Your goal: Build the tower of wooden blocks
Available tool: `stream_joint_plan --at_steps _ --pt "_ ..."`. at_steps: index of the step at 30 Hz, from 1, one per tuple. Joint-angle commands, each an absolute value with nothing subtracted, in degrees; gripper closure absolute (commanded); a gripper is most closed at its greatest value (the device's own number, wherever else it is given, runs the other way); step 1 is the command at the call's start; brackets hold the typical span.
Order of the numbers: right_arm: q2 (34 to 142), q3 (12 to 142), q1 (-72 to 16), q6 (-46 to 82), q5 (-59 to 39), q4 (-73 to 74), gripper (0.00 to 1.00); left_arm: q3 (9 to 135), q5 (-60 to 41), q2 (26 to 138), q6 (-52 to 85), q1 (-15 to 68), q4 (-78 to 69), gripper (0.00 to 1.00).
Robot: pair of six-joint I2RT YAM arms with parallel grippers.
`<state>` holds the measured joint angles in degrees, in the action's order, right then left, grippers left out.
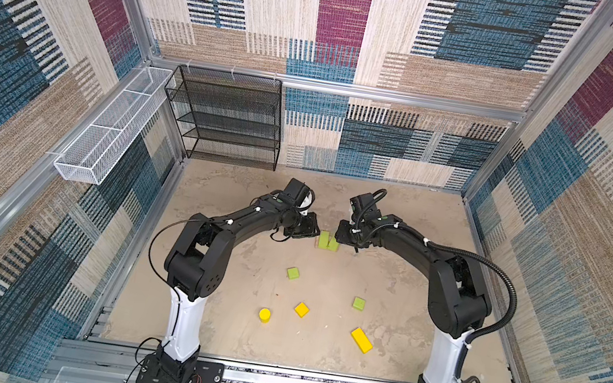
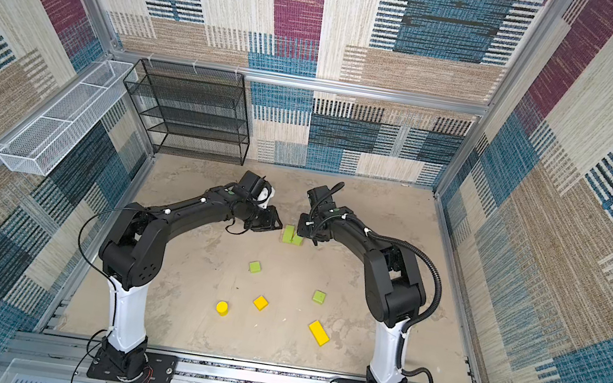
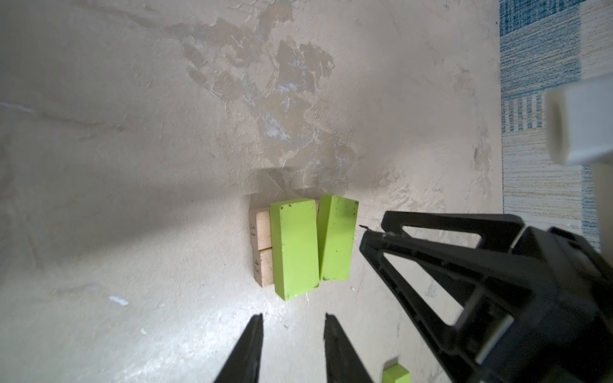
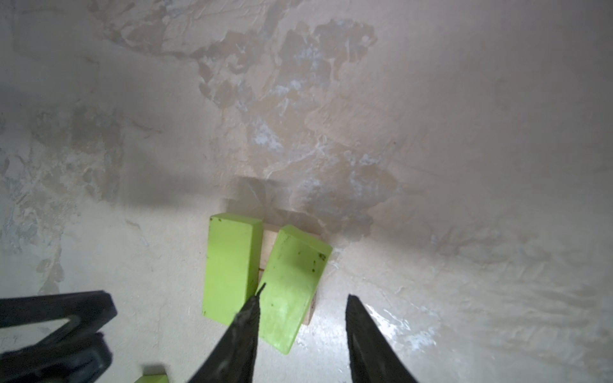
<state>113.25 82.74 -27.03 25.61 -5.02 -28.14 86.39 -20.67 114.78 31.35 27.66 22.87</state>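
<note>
Tabletop (image 1: 230, 335): four green blocks (image 1: 293, 273), three yellow (image 1: 302, 309)

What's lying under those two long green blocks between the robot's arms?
Two pale wooden planks, lying side by side, carry the long green blocks. Only their ends stick out; the rest is covered, so how far they reach underneath cannot be seen.

On the beige table (image 1: 248, 275), planks (image 3: 262, 232) lie between left gripper (image 3: 293, 318) and right gripper (image 4: 306, 293); green cubes (image 1: 293, 273) (image 1: 359, 303), yellow cube (image 1: 301, 309), cylinder (image 1: 264, 314) and bar (image 1: 361, 340) sit scattered in front of both, well apart.
</note>
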Motion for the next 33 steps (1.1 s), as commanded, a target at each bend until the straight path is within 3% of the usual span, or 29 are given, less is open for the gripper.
stream_joint_plan --at_steps 1,33 --pt "113.64 82.53 -26.98 25.71 -6.93 -25.73 0.53 87.13 -19.95 115.38 32.03 27.86 22.65 0.65" --pt "116.67 84.01 -26.97 25.93 -8.59 -25.75 0.50 89.03 -20.65 118.56 32.23 28.12 22.80 0.68"
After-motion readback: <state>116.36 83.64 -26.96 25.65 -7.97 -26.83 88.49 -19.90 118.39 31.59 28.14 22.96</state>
